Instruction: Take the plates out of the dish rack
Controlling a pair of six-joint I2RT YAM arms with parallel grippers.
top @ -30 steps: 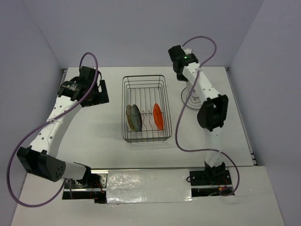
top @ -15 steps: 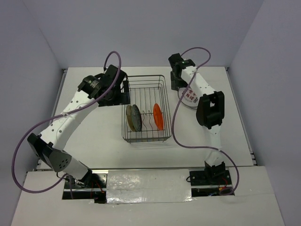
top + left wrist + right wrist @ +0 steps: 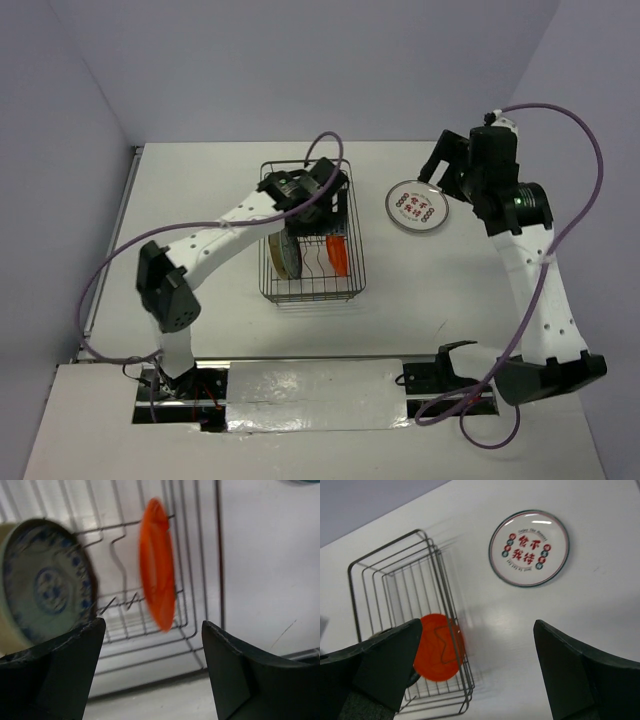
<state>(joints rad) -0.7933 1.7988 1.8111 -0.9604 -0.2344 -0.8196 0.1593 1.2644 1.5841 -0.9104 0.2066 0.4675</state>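
A: What has the right pincer [image 3: 477, 630] got now?
B: Nothing. Its jaws stand wide apart and it hangs above the table [image 3: 455, 285], clear of the white plate with red characters [image 3: 528, 547] that it was carrying 1 second ago. That plate now lies flat on the table, to the right of the dish rack [image 3: 305, 297].
A: So 1 plate is unloaded.
B: It looks that way. The left pincer [image 3: 152, 630] has meanwhile swung in from the far left side and sits over the rack. It is open nearly to the full and touches nothing. The orange plate [image 3: 157, 562] stands on edge in line with the gap between its fingers [image 3: 55, 670], a little beyond them.
A: What else is in the rack?
B: 2 more, upright toward its left side: a blue-patterned plate [image 3: 47, 585] and a tan plate [image 3: 274, 245] just behind it. That leaves 3 in all.
A: Which one is next?
B: Probably the orange plate. The jaws would have to drop around its rim without catching the wires.
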